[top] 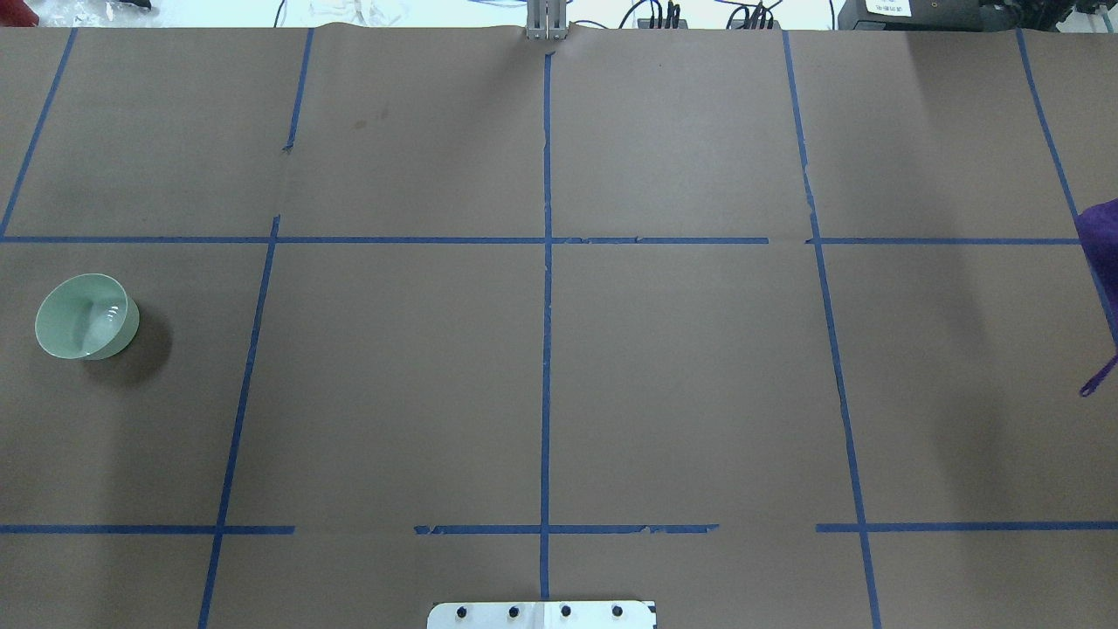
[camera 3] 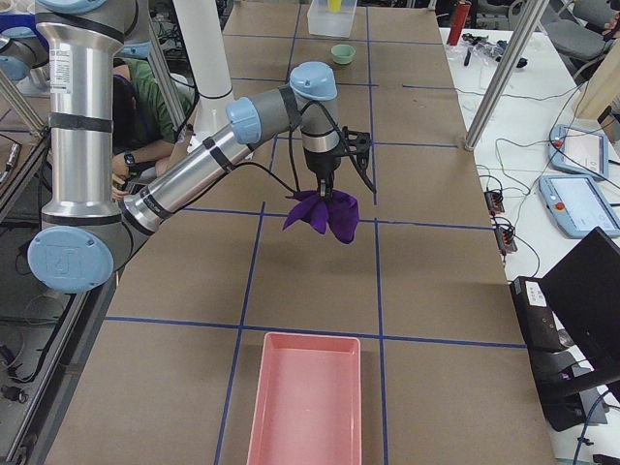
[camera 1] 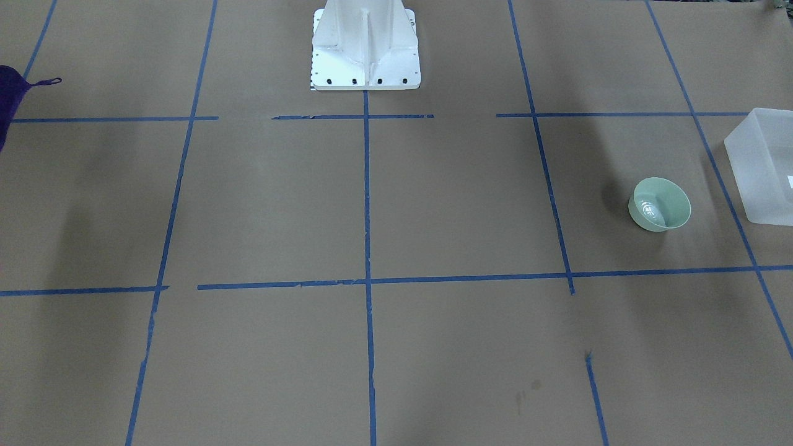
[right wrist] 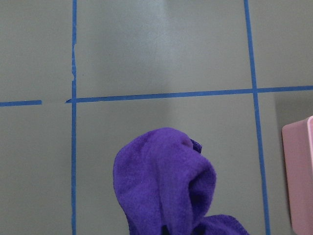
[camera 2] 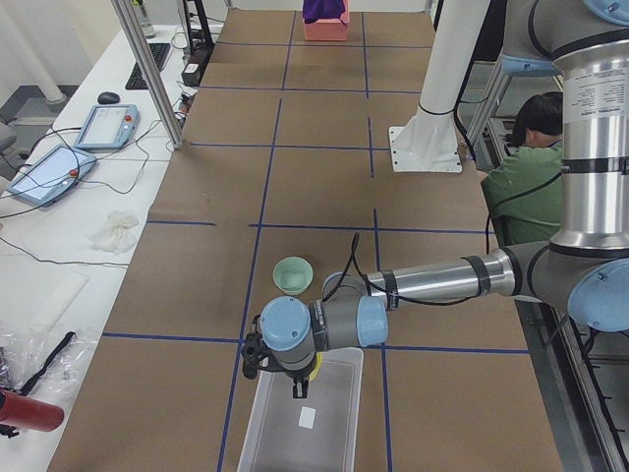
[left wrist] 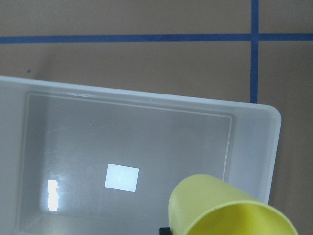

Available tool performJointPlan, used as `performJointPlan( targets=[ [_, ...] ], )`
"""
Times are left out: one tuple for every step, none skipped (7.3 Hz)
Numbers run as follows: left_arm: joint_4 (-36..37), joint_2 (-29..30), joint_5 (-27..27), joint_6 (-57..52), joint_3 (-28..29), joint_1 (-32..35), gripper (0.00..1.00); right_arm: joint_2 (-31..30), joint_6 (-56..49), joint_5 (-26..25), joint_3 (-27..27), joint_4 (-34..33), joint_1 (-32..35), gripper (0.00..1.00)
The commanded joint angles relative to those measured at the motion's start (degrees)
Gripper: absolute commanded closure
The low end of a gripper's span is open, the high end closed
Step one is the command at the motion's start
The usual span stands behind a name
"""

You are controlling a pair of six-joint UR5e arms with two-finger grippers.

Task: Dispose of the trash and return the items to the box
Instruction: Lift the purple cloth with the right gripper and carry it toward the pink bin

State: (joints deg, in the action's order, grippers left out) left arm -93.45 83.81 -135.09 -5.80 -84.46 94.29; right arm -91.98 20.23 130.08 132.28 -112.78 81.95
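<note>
My left gripper (camera 2: 299,382) is shut on the small yellow cup (left wrist: 230,208) and holds it in the air over one end of the frosted white box (left wrist: 146,110). The box has a small white label (left wrist: 122,176) on its floor and nothing else shows inside. The box also shows at the edge of the front-facing view (camera 1: 765,167). My right gripper (camera 3: 324,190) is shut on a purple cloth (right wrist: 166,181) that hangs above the brown table. The fingers of both grippers show in the side views.
A pale green bowl (top: 86,316) stands on the table near the box, also in the front-facing view (camera 1: 660,204). A pink tray (camera 3: 305,397) lies at the table's right end, its rim beside the cloth (right wrist: 299,171). Blue tape lines grid the table. A white post (camera 1: 365,56) stands at the middle of one long edge of the table.
</note>
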Motion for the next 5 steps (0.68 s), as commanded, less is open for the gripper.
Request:
performJointPlan(
  targets=[
    [-9.8, -0.1, -0.3, 6.9, 4.6, -0.2, 1.00, 2.5, -11.0, 0.1, -1.8, -6.2, 7.0, 1.00],
    [-12.1, -0.3, -0.3, 7.3, 6.0, -0.3, 1.00, 1.9, -12.4, 0.2, -1.9, -6.2, 7.9, 1.00],
    [-12.2, -0.2, -2.7, 7.6, 6.1, -0.5, 1.00, 1.1, -13.9, 0.2, -1.9, -6.2, 8.1, 1.00],
    [-12.2, -0.1, -3.7, 7.6, 6.1, -1.4, 1.00, 0.9, -17.2, 0.3, -3.2, -6.2, 9.9, 1.00],
    [-12.2, -0.1, -4.8, 8.1, 6.1, -3.1, 1.00, 0.3, -21.9, 0.4, -4.7, -6.2, 12.0, 1.00]
  ],
)
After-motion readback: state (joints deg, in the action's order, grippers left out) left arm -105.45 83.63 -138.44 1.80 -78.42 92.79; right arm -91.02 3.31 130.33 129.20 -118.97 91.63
